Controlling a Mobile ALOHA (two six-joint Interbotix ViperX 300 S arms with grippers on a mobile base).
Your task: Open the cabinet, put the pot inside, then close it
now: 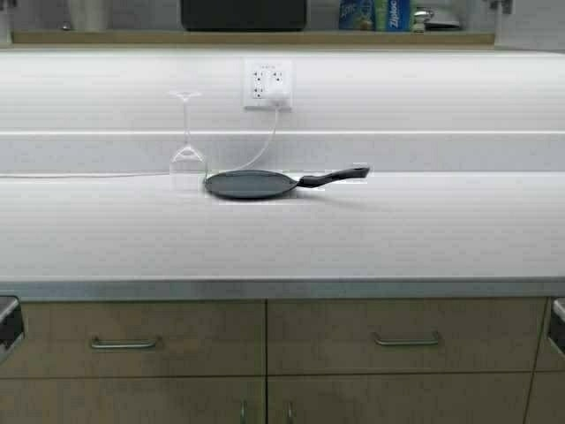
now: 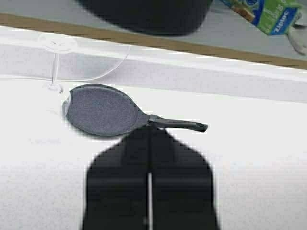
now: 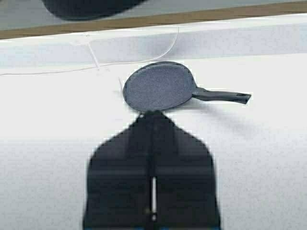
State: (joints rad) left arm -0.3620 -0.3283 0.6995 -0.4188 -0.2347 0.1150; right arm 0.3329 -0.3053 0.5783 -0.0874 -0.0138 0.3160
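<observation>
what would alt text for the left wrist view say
The left claw, shut, is in front of a white countertop, pointing at a flat black frying pan. An upturned wine glass stands beside the pan, and the black pot sits on the wooden shelf above.

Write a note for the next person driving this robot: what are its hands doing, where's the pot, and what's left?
Left gripper: shut, holding nothing, in front of the white counter and aimed at the frying pan.
Right gripper: shut, holding nothing, also in front of the counter.
The pot sits on the wooden shelf above the counter, only its dark lower part in view.
The upper cabinet is open; whether the lower cabinet doors are open or closed cannot be told.
An upside-down wine glass stands beside the pan.
Done, it seems: pot placed. Likely left: closing the cabinet.
</observation>
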